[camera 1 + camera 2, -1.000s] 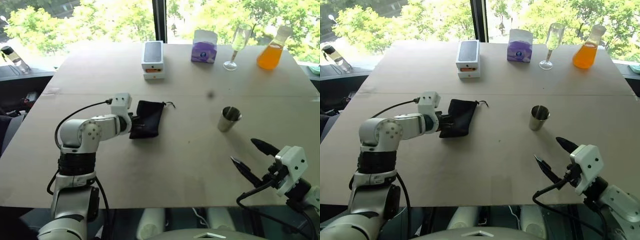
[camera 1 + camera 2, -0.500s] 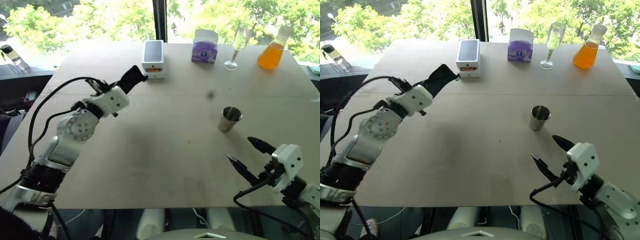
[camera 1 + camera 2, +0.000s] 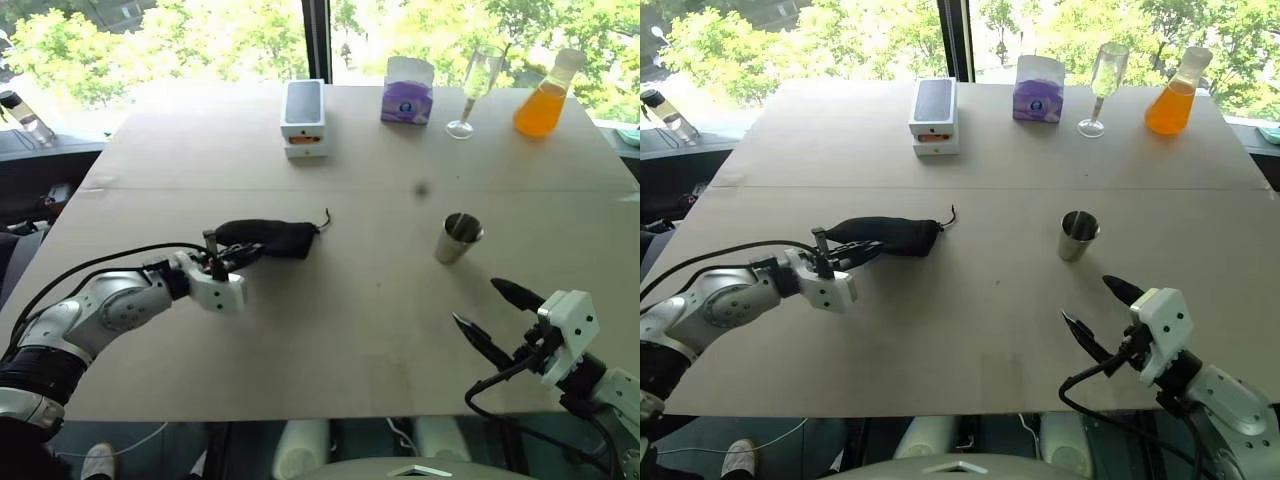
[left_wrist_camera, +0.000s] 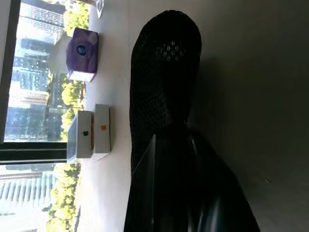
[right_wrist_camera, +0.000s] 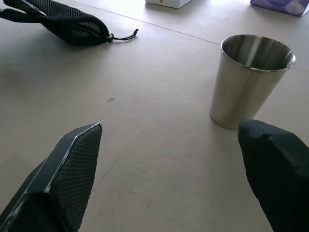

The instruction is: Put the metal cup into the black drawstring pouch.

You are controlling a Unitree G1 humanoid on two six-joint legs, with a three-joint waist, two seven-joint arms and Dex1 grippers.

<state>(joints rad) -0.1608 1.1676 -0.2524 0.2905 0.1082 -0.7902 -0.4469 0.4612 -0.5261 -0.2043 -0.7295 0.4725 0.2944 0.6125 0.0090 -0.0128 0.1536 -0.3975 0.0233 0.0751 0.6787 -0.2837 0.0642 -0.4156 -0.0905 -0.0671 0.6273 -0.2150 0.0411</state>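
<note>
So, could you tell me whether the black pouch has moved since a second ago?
Yes. The black pouch was lifted up toward the white phone box and now is still held in the left gripper, turned sideways, with the metal cup unmoved.

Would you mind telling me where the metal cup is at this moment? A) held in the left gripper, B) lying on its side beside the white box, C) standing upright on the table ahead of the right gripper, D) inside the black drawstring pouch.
C: the metal cup stands upright on the table, untouched, ahead of the open right gripper and well apart from the black drawstring pouch.
</note>
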